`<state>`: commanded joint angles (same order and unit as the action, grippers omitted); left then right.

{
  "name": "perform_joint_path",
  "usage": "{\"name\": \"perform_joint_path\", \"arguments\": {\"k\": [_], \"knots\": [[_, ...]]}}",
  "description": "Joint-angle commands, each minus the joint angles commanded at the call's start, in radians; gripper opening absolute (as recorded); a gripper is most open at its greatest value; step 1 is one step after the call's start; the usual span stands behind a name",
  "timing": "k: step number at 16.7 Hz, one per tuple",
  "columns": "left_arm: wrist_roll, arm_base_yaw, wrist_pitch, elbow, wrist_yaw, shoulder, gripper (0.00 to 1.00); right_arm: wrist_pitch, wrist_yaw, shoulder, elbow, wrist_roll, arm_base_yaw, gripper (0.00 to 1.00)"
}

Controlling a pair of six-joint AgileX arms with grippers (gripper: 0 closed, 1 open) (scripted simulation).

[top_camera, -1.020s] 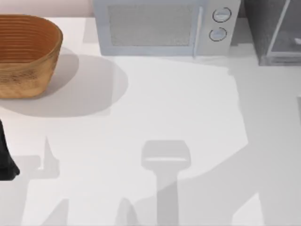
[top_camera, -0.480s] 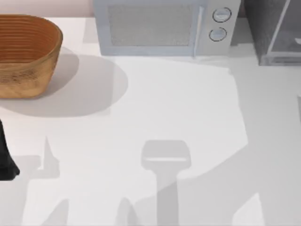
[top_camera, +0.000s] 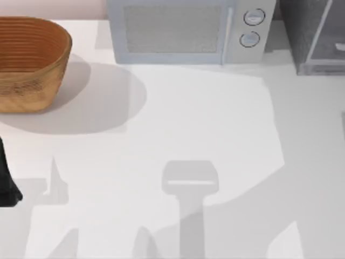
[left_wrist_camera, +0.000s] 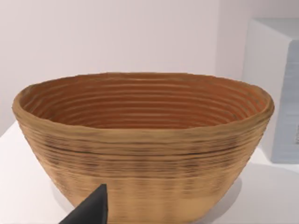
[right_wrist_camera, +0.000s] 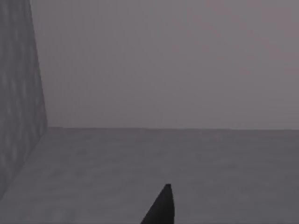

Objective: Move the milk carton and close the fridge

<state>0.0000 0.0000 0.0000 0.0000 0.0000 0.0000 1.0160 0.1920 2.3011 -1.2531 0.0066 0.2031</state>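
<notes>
While the left arm (top_camera: pixel 7 181) sits parked at the worktop's (top_camera: pixel 205 118) left edge, its wrist view facing the woven basket (left_wrist_camera: pixel 142 144) near the back left corner, I cannot tell how either gripper's fingers stand. The fridge (top_camera: pixel 315 35) occupies the back right corner, beside the microwave (top_camera: pixel 186 29); the milk carton's place is unclear. I judge nothing begun: next comes locating and reaching for the carton.

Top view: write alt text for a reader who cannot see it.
A white table seen from above, with a woven brown basket at its far left, a light-grey microwave with two round dials at the back centre, and the grey speckled fridge at the back right corner. The left arm, dark, sits at the left edge.
</notes>
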Motion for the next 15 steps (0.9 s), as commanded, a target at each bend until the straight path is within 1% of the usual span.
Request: {"name": "perform_joint_path", "arguments": {"k": [2, 3, 12, 15], "knots": [[0.0, 0.0, 0.0, 0.0, 0.0, 0.0, 1.0, 0.0, 0.0, 0.0, 0.0, 0.0, 0.0, 0.98], [0.0, 0.0, 0.0, 0.0, 0.0, 0.0, 1.0, 0.0, 0.0, 0.0, 0.0, 0.0, 0.0, 1.0], [0.0, 0.0, 0.0, 0.0, 0.0, 0.0, 1.0, 0.0, 0.0, 0.0, 0.0, 0.0, -0.002, 1.0], [0.0, 0.0, 0.0, 0.0, 0.0, 0.0, 1.0, -0.025, -0.01, -0.062, 0.032, 0.003, -0.003, 1.0]]}}
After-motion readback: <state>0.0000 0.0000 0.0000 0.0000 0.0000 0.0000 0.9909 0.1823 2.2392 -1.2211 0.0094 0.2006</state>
